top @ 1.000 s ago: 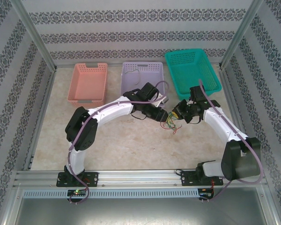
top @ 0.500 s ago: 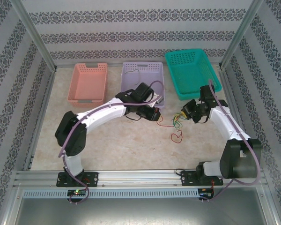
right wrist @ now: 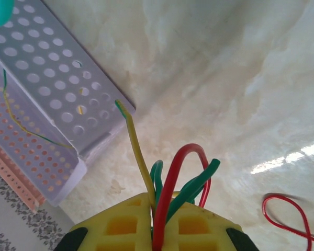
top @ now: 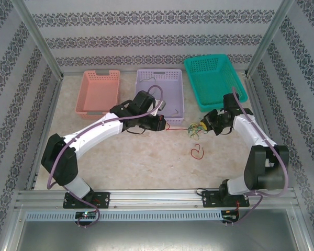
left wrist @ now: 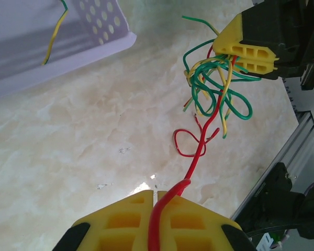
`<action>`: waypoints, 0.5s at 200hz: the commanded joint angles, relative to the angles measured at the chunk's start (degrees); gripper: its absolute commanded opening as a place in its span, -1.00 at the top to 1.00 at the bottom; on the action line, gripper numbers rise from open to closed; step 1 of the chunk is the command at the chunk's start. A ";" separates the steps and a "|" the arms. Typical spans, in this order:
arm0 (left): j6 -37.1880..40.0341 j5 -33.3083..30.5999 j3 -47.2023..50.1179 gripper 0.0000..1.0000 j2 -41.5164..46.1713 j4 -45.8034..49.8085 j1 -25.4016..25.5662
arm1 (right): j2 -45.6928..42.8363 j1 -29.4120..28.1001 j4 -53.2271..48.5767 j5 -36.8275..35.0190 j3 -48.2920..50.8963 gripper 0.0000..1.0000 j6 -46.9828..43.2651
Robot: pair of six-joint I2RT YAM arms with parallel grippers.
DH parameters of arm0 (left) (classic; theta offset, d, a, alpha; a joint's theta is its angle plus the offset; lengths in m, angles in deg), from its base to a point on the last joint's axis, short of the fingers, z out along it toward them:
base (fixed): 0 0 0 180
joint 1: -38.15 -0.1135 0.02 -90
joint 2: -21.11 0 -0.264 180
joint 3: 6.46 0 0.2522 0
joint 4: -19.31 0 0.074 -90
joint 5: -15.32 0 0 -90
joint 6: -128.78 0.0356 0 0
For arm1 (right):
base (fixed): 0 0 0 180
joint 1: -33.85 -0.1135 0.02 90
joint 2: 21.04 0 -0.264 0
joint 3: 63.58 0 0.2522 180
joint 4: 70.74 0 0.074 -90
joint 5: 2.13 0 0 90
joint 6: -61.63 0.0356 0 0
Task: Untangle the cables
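My left gripper (top: 164,124) is shut on one red cable (left wrist: 193,169), which runs taut from between its yellow fingers (left wrist: 125,219) to the tangle of red, green and yellow cables (left wrist: 212,65). The right gripper (top: 201,125) is shut on that tangle; in the right wrist view a red loop (right wrist: 191,149), green strands (right wrist: 199,180) and a yellow end (right wrist: 138,151) stick out of its closed jaws. Both grippers hang over the table in front of the baskets, a short way apart. Another red cable (top: 198,151) lies curled loose on the table below them.
Three baskets stand along the back: pink (top: 98,93), lavender (top: 159,86) and teal (top: 214,78). A thin yellow-green cable (right wrist: 31,130) lies in the lavender basket. Metal frame rails run along the near edge and both sides.
The grippers, close together a second ago, have drawn apart. The left one shut on the red cable and pulled it left until taut. A red cable dropped onto the table.
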 commanded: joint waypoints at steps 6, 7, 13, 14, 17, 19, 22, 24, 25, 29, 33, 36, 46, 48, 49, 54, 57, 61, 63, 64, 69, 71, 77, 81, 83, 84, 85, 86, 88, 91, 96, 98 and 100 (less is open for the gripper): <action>-4.99 -2.18 2.28 1.00 2.75 4.56 -2.72 | 1.98 -2.56 2.02 -9.04 -1.64 0.37 -0.21; -5.07 -2.21 2.44 1.00 2.75 4.47 -2.73 | 2.04 -2.88 1.96 -9.08 -1.69 0.35 -0.21; -6.22 -2.36 3.29 1.00 2.95 4.09 -2.67 | 2.31 -4.49 1.66 -9.35 -1.52 0.24 -0.27; -6.39 -2.43 3.47 1.00 2.98 4.01 -2.71 | 2.38 -4.73 1.60 -9.41 -1.50 0.23 -0.24; -6.76 -2.54 3.98 1.00 3.08 3.83 -2.71 | 2.51 -5.49 1.44 -9.67 -1.35 0.19 -0.20; -6.97 -2.64 4.26 1.00 3.16 3.67 -2.68 | 2.60 -5.98 1.34 -9.83 -1.13 0.17 -0.17; -7.27 -2.62 4.87 1.00 3.37 3.41 -2.66 | 2.54 -6.55 1.22 -10.16 -0.87 0.14 -0.13; -7.45 -2.61 5.14 1.00 3.48 3.23 -2.66 | 2.52 -6.92 1.14 -10.42 -0.64 0.13 -0.13; -7.49 -2.64 5.36 1.00 3.51 3.15 -2.66 | 2.48 -7.09 1.12 -10.56 -0.48 0.12 -0.08; -7.75 -2.66 5.94 1.00 3.69 2.88 -2.74 | 2.29 -7.61 1.11 -11.08 0.21 0.10 0.15; -8.08 -2.72 6.67 1.00 4.03 2.71 -2.68 | 1.90 -7.97 1.11 -11.65 1.04 0.06 0.37; -8.28 -2.80 7.09 1.00 4.21 2.59 -2.68 | 1.53 -8.11 1.14 -12.07 1.68 0.03 0.50; -8.66 -2.74 8.36 1.00 4.74 2.43 -2.72 | -0.13 -8.30 1.02 -13.34 3.93 -0.06 0.86; -8.67 -2.69 8.67 1.00 4.88 2.44 -2.74 | -0.46 -8.17 0.82 -13.61 4.16 -0.07 0.85; -8.72 -2.63 8.80 1.00 4.91 2.44 -2.75 | -0.63 -8.15 0.74 -13.74 4.25 -0.08 0.76; -8.76 -2.51 9.19 1.00 5.11 2.56 -2.75 | -1.79 -8.06 -0.02 -14.79 4.70 -0.12 0.33; -8.77 -2.40 9.51 1.00 5.27 2.68 -2.73 | -2.50 -8.05 -0.63 -15.49 4.76 -0.14 -0.07; -8.72 -2.29 9.73 1.00 5.42 2.83 -2.73 | -3.55 -8.05 -1.55 -16.54 4.78 -0.17 -0.80; -8.69 -2.29 9.85 1.00 5.51 2.93 -2.68 | -4.08 -8.05 -2.02 -17.22 4.71 -0.19 -1.31; -8.68 -2.30 9.92 1.00 5.53 2.95 -2.67 | -4.38 -8.05 -2.21 -17.48 4.65 -0.20 -1.46; -8.59 -2.33 10.38 1.00 5.79 3.11 -2.66 | -5.90 -8.13 -3.53 -19.06 4.46 -0.24 -2.43; -8.59 -2.34 10.54 1.00 5.88 3.20 -2.66 | -6.43 -8.13 -3.96 -19.69 4.43 -0.25 -2.97; -8.54 -2.48 11.05 1.00 6.23 3.51 -2.70 | -8.44 -8.23 -5.26 -21.65 4.22 -0.28 -4.32; -8.42 -2.63 11.34 1.00 6.41 3.67 -2.74 | -9.81 -8.38 -6.22 -23.07 4.08 -0.30 -5.21; -8.37 -2.73 11.44 1.00 6.52 3.85 -2.73 | -10.50 -8.46 -6.55 -23.90 4.07 -0.30 -5.64; -8.39 -2.74 11.50 1.00 6.53 3.94 -2.74 | -10.84 -8.47 -6.68 -24.20 4.11 -0.31 -6.05; -8.40 -2.75 11.58 1.00 6.57 3.98 -2.70 | -11.14 -8.52 -6.83 -24.53 4.13 -0.31 -6.34; -8.36 -2.84 11.61 1.00 6.60 4.05 -2.73 | -11.42 -8.59 -6.99 -24.83 4.10 -0.31 -6.57; -8.40 -2.91 11.77 1.00 6.68 4.18 -2.68 | -12.11 -8.75 -7.27 -25.57 4.10 -0.31 -7.23; -8.36 -2.97 11.94 1.00 6.87 4.34 -2.72 | -13.07 -8.89 -7.73 -26.40 4.18 -0.32 -8.09; -8.39 -3.25 12.28 1.00 7.05 4.72 -2.71 | -14.52 -9.32 -8.18 -27.78 4.38 -0.31 -9.46; -8.41 -3.38 12.45 1.00 7.06 4.84 -2.70 | -15.00 -9.46 -8.45 -28.25 4.50 -0.31 -10.04; -8.37 -3.55 12.57 1.00 7.17 4.95 -2.69 | -15.58 -9.70 -8.51 -28.65 4.66 -0.31 -10.65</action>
